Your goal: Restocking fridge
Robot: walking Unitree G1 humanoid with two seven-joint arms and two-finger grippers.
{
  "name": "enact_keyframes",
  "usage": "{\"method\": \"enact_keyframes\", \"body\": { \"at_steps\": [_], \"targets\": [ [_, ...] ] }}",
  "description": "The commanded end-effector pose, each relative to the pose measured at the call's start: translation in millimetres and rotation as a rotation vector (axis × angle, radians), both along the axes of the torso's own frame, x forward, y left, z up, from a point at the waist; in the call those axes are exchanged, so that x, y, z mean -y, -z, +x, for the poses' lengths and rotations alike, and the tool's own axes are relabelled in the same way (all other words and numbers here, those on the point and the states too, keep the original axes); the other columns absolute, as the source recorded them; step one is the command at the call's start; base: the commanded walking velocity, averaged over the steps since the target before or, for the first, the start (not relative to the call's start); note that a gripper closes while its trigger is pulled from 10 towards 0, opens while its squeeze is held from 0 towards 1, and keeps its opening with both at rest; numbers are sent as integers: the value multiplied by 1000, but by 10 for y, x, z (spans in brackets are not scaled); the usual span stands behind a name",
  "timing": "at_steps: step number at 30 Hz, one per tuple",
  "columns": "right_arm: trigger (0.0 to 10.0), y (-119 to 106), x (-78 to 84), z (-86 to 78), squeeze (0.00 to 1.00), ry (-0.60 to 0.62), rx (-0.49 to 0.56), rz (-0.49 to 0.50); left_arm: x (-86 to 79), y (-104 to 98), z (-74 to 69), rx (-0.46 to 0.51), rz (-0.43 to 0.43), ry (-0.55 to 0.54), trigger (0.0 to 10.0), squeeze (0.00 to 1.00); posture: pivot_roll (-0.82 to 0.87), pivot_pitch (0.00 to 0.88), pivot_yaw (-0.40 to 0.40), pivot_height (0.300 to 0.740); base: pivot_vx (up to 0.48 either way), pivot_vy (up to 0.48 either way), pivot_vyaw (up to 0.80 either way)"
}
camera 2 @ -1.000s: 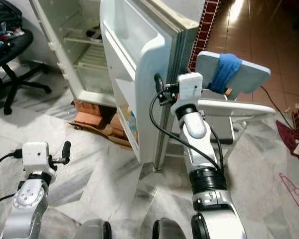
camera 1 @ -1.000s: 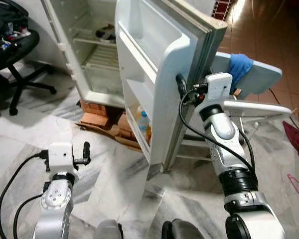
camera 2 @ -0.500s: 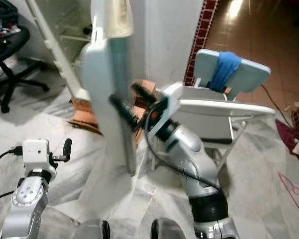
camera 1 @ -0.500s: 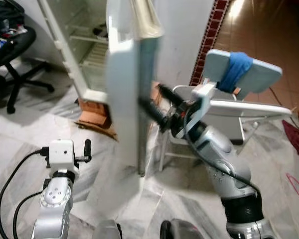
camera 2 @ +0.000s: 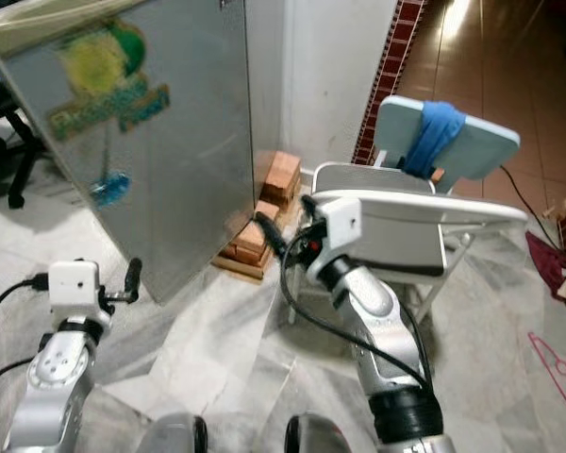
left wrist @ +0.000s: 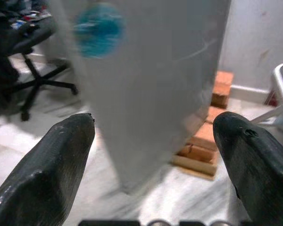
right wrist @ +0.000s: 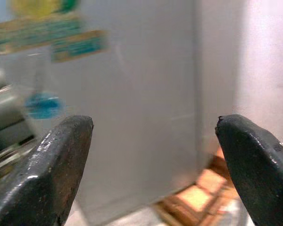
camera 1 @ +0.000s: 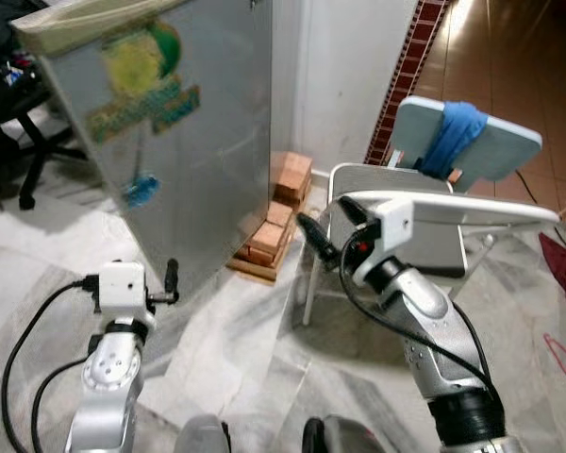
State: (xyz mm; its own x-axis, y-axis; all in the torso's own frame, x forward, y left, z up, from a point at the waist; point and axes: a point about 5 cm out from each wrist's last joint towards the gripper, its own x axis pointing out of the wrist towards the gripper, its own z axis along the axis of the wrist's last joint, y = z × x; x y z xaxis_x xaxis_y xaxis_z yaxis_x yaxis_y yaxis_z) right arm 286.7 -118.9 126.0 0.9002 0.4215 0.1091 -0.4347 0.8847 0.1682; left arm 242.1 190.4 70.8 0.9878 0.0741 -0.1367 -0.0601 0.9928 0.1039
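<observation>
Now fridge door (camera 1: 184, 123) just beyond the wide-spread, empty right gripper (camera 1: 325, 231).

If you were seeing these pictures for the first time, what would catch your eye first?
The big grey fridge door with its green and yellow sticker, ahead on the left. Red bricks are stacked by the wall beside it. The right end effector, fingers open, reaches toward the door in front of a folding chair with a blue cloth.
</observation>
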Motion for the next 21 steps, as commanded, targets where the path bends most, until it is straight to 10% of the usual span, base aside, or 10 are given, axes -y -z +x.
{"method": "enact_keyframes", "body": {
  "at_steps": [1,21],
  "targets": [
    [10000,-2,64,-15,0,87,14,-17,8,1,38,1,6,10,10000,0,72,104,-24,740,0,0,0],
    [10000,16,151,-2,0,242,97,-127,191,-104,167,60,-32,106,10000,0,59,100,-14,740,0,480,0]
  ]
}}
